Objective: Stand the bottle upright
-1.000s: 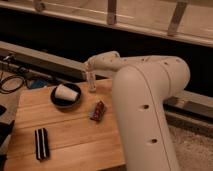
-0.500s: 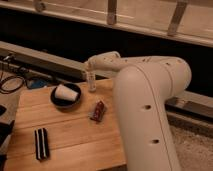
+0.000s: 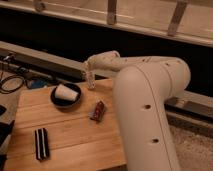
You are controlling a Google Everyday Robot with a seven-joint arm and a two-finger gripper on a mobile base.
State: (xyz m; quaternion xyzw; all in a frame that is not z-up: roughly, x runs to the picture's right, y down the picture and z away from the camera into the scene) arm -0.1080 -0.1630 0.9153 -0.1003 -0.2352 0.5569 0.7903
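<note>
The slim clear bottle (image 3: 91, 80) stands upright at the far edge of the wooden table (image 3: 70, 135), just right of the bowl. My gripper (image 3: 89, 70) is at the end of the white arm, closed on the bottle's top. The large white arm (image 3: 145, 95) reaches in from the right and covers the table's right side.
A dark bowl (image 3: 66, 98) holds a white paper cup (image 3: 66, 92) lying on its side. A flat reddish-brown packet (image 3: 98, 111) lies mid-table. A black striped object (image 3: 41, 144) lies at the front left. Cables (image 3: 12, 82) lie beyond the left edge.
</note>
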